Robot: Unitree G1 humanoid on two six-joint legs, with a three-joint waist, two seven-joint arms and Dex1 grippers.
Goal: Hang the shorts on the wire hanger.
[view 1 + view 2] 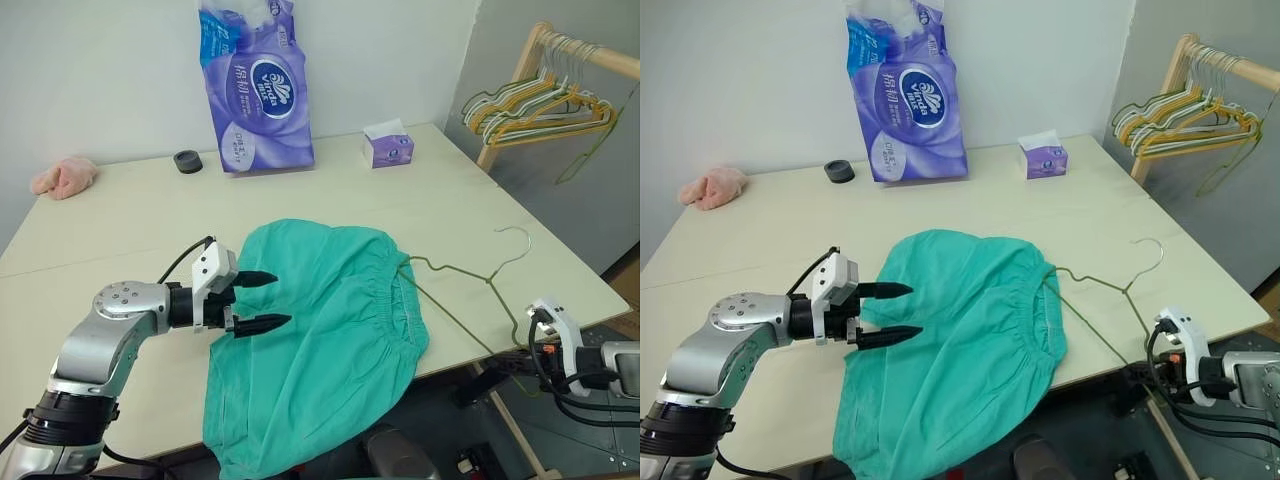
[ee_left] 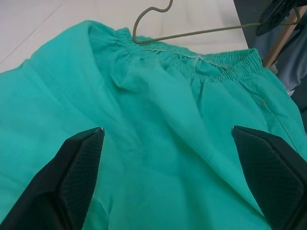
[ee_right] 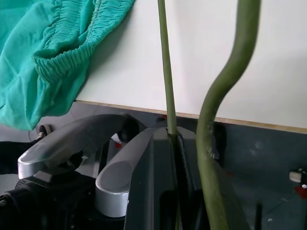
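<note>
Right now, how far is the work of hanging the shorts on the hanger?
Done: the right gripper is shut on the wire hanger, whose far end reaches the shorts' waistband on the table. In hand: the left gripper hangs open over the shorts, gripping nothing. Left: the shorts lie flat, partly over the table edge, not yet hung.

On the bench (image 1: pixel 120 230) the shorts (image 1: pixel 320 330) lie at centre, draping over its near edge, the wire hanger (image 1: pixel 470 275) at their 3 o'clock apparently touching the waistband, the tissue pack (image 1: pixel 258 85) at 12 and the small cloth (image 1: pixel 65 177) at 10.
</note>
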